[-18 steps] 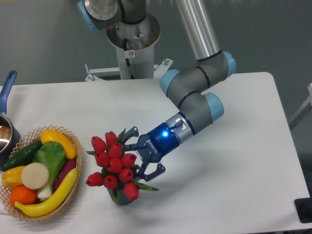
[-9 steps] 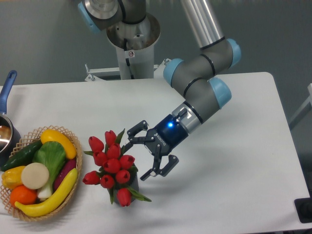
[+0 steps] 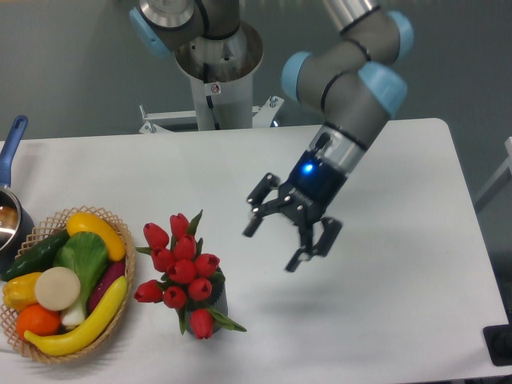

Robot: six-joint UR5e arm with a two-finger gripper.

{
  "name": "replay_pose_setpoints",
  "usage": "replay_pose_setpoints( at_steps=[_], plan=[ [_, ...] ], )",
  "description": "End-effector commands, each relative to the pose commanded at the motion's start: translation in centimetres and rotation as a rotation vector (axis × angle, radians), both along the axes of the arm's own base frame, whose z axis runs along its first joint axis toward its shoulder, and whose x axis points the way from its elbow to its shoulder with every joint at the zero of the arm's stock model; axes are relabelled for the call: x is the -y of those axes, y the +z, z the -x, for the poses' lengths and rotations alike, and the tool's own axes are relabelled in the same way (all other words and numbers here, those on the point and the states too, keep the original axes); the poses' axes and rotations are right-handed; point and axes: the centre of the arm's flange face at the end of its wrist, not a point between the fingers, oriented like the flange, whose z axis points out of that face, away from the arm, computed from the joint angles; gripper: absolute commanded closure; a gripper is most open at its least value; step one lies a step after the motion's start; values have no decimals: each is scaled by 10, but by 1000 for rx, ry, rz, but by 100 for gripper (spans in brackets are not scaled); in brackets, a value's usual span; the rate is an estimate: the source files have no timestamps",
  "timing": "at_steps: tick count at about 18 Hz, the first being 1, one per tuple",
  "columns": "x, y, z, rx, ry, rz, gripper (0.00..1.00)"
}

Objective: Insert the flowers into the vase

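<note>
The flowers [image 3: 181,272], a tight bunch of red tulip buds with green leaves, stand upright at the front left of the table. Their stems go down into the vase [image 3: 221,303], a dark grey cylinder of which only a sliver shows under the buds and leaves. My gripper [image 3: 278,246] hangs open above the table to the right of the bunch, clear of it, with nothing between its fingers.
A wicker basket [image 3: 126,260] with fruit and vegetables sits at the front left, close beside the flowers. A blue-handled pot [image 3: 11,152] is at the left edge. The robot base [image 3: 216,64] stands behind the table's far edge.
My gripper has let go of the flowers, opened and drawn back up and to the right. The bunch stands on its own.
</note>
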Motion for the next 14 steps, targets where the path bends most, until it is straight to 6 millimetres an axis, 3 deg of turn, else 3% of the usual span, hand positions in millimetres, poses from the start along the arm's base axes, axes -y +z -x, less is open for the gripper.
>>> replay_pose_setpoints(
  at_steps=[3, 6, 9, 14],
  plan=[
    [20, 45, 13, -98, 84, 77, 0],
    [37, 69, 22, -127, 153, 230, 0],
    [47, 84, 21, -184, 107, 318, 0],
    [89, 90, 14, -255, 19, 469, 0]
  ],
)
